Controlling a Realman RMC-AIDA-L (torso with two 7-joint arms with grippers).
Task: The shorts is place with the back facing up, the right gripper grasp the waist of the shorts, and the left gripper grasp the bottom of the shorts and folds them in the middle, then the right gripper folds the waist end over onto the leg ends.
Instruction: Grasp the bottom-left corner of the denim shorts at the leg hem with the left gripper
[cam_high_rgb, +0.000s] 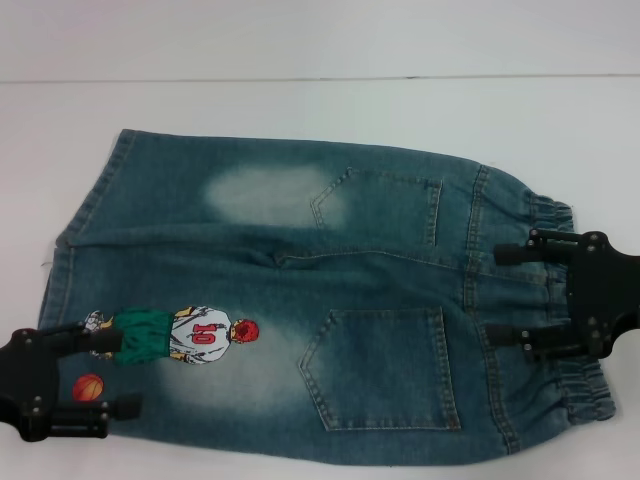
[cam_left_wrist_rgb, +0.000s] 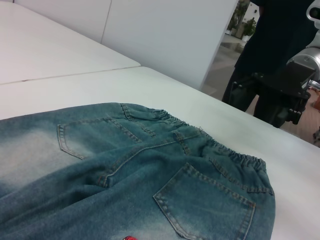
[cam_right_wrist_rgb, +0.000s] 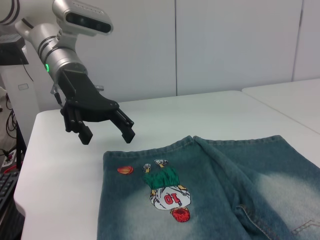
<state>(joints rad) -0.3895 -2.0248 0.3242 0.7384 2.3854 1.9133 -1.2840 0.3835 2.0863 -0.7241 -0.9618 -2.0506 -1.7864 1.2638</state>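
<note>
Shorts (cam_high_rgb: 300, 300) lie flat, back up, on the table (cam_high_rgb: 300, 110). Left gripper (cam_right_wrist_rgb: 107, 134), fingers spread, hovers apparently above the hem; right gripper (cam_high_rgb: 520, 298), also spread, over the waistband.

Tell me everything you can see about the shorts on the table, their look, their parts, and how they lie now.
The shorts are faded blue-green denim with pale bleached patches, lying flat and unfolded, back up, on the white table. Two patch pockets show, and a cartoon player numbered 10 with a small orange basketball sits near the leg hems. The gathered elastic waist lies toward the right gripper, the hems toward the left gripper. Both grippers are open, over the cloth edges; neither grips it yet.
</note>
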